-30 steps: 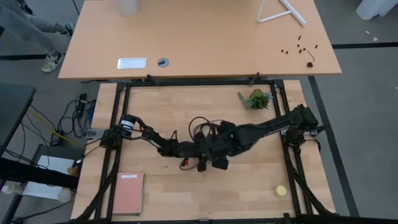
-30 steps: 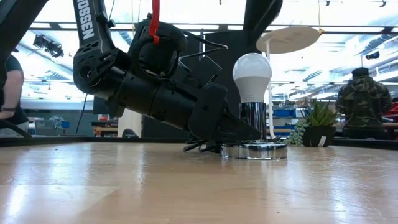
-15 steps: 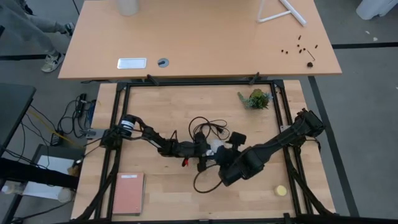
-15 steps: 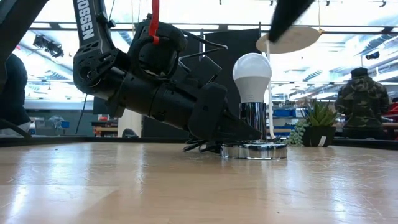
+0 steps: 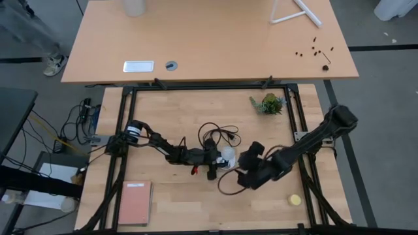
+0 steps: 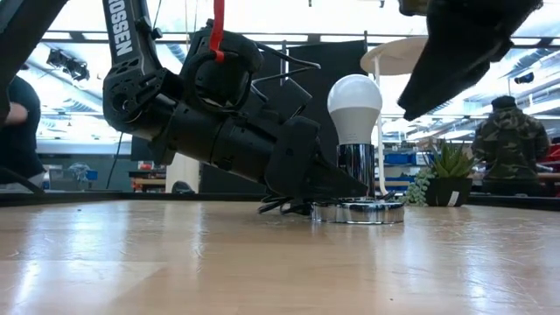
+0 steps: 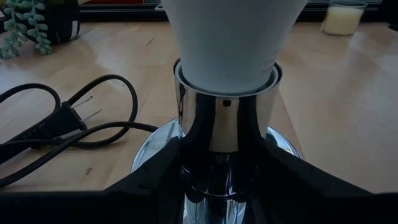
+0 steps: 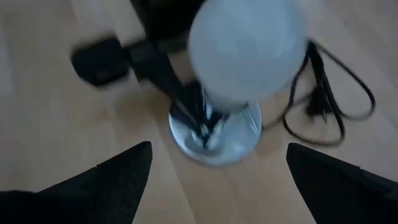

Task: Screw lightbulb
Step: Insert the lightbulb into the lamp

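The white lightbulb [image 6: 354, 101] stands upright in a chrome socket [image 6: 357, 168] on a round silver base [image 6: 359, 211], mid-table. My left gripper [image 5: 214, 160] reaches in low from the table's left and is shut on the socket. My right gripper [image 5: 248, 168] is open and empty, just right of the bulb [image 5: 226, 155] and higher than it [image 6: 459, 52]. In the right wrist view the bulb [image 8: 245, 50] and base [image 8: 214, 140] lie ahead of the spread fingers. My left gripper pinches the chrome socket's lower part [image 7: 227, 146], just above the round base, between its two fingers [image 7: 155, 183]. The fingers come in level from the table's left. The socket stands upright, its base flat on the table.
The socket's black cord and plug [image 5: 219, 132] loop on the table behind the bulb. A small green plant [image 5: 268, 103] stands at the far right, a pale yellow candle in a glass stands near right, and a red notebook [image 5: 134, 202] lies near left.
My right gripper has drawn off from over the bulb, toward the table's right and near edges. The bulb, the socket and my left gripper have stayed where they were.
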Controlling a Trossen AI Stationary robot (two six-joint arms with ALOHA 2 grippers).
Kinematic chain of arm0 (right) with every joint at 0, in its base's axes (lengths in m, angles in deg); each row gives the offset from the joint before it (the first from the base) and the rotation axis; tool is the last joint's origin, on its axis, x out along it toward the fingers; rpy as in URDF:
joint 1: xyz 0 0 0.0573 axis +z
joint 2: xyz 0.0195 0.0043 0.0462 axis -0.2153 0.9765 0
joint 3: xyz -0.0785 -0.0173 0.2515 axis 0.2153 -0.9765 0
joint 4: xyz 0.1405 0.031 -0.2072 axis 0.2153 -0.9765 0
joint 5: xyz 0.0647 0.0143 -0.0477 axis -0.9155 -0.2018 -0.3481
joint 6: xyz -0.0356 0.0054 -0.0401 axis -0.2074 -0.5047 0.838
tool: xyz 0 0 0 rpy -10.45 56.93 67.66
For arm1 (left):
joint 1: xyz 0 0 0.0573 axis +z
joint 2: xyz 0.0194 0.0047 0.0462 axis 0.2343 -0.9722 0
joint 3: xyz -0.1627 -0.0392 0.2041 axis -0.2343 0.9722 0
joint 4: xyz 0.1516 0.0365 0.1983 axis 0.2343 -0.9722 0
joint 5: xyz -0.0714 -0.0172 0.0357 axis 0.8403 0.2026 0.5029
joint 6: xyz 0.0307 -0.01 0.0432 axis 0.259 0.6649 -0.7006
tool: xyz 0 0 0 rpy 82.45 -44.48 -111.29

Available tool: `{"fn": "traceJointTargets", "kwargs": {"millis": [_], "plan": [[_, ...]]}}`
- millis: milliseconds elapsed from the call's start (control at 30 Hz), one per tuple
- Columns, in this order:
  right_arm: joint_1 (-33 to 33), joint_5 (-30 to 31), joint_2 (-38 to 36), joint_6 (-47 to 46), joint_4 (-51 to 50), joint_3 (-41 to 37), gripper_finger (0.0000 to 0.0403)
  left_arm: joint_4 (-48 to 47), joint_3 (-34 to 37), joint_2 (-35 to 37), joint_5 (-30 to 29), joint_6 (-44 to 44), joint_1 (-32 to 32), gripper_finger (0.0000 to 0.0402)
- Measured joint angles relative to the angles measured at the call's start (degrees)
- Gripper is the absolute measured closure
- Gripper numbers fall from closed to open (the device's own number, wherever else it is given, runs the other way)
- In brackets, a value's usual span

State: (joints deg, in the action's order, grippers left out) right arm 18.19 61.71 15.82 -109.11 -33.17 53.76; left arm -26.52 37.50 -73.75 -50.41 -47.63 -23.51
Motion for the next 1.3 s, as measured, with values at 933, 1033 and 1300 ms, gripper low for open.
{"fn": "traceJointTargets", "kwargs": {"millis": [933,1033,1300], "plan": [[-4.6,1.3,-8.6,10.4,46.3,-26.5,0.0025,0.3,0.0,0.0,0.0,-0.2,0.0,0.0206],[-4.6,-0.7,-8.6,11.9,47.8,-26.5,0.0025,0.4,0.0,0.0,0.0,-0.2,0.0,0.0206],[-6.0,-2.9,-8.6,17.7,50.1,-26.5,0.0025,0.5,0.0,0.0,0.0,-0.1,0.0,0.0206]]}}
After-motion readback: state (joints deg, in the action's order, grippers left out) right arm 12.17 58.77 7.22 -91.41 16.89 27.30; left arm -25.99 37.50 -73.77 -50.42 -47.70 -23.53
